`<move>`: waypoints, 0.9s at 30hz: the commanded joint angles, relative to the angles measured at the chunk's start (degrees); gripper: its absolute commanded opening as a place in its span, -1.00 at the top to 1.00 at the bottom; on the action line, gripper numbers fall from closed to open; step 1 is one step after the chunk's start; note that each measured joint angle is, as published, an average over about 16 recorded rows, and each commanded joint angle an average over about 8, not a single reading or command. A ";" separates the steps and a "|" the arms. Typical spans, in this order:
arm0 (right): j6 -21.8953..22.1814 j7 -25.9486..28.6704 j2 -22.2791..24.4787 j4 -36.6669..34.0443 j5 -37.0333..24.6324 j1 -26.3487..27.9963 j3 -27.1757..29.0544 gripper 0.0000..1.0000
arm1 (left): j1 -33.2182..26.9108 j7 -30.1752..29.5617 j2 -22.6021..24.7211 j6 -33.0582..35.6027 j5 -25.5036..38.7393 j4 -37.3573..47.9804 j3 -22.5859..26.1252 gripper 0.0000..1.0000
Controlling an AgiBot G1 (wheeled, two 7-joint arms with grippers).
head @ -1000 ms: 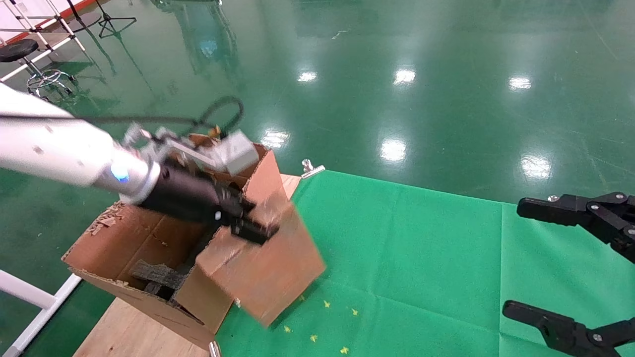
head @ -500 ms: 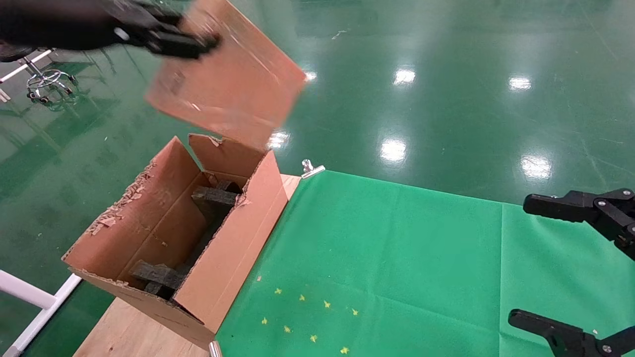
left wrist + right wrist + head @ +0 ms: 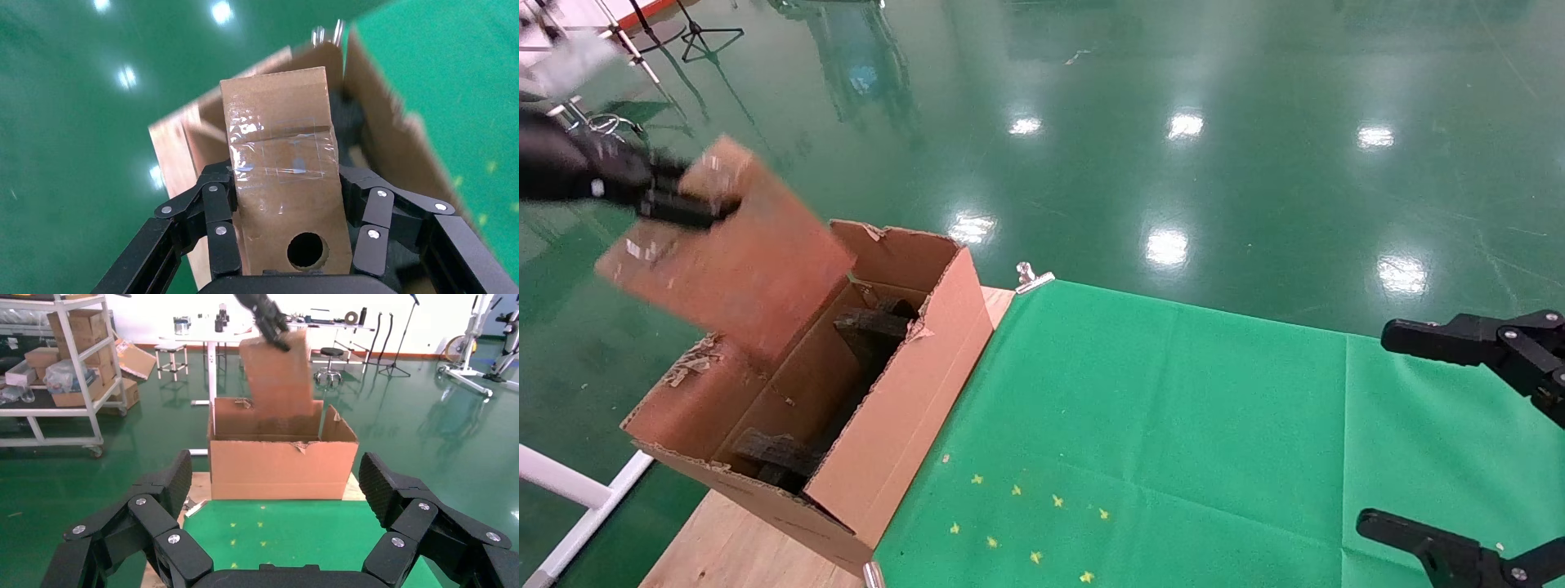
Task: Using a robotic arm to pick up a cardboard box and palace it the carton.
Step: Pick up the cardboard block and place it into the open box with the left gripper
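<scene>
The cardboard box (image 3: 733,253) is hanging in the air, tilted, over the far left part of the open carton (image 3: 891,425). Its lower corner is reaching down near the carton's left wall; I cannot tell if it is touching. The narrow side of the box, with clear tape and a small round hole (image 3: 305,250), is facing the left wrist camera.

The left claw (image 3: 682,204) is holding this box at its upper end, and its black fingers (image 3: 221,236) are pressing on the two wide faces, so the claw is clamped on the box. Only the black end of the robotic arm is showing, coming in from the left edge of the head view.

The carton is standing at the left edge of the tabletop, on a bare wooden part (image 3: 740,547), with its flaps open and their edges torn and ragged. Inside it, black foam blocks (image 3: 870,327) are lying at the far end and at the near end.

Beside the carton, a green cloth (image 3: 1173,425) is covering the rest of the tabletop, with small yellow stars (image 3: 1026,523) near its front edge. A metal clip (image 3: 1031,278) is sitting at the far corner of the cloth.

The right claw (image 3: 1459,441) is hovering over the right side of the tabletop, well apart from the carton, with its fingers (image 3: 401,502) spread wide and nothing between them.
</scene>
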 commanded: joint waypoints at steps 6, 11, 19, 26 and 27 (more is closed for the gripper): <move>0.00 0.00 0.00 0.00 0.01 0.00 -0.01 -1.00 | 2.86 4.48 1.65 -4.04 2.84 10.22 2.49 1.00; 0.01 -0.01 0.01 0.00 0.01 0.00 -0.01 -1.00 | 4.57 6.77 3.53 -8.17 4.67 15.57 3.54 1.00; 0.01 -0.01 0.01 0.00 0.02 0.01 -0.02 -1.00 | 7.00 10.42 7.00 -16.24 7.02 22.92 4.76 1.00; 0.01 -0.02 0.01 0.00 0.02 0.01 -0.03 -1.00 | 7.89 11.84 10.67 -21.60 7.90 29.67 5.21 1.00; 0.01 -0.02 0.01 0.00 0.02 0.01 -0.03 -1.00 | 8.06 11.75 11.19 -22.20 8.00 30.58 5.27 1.00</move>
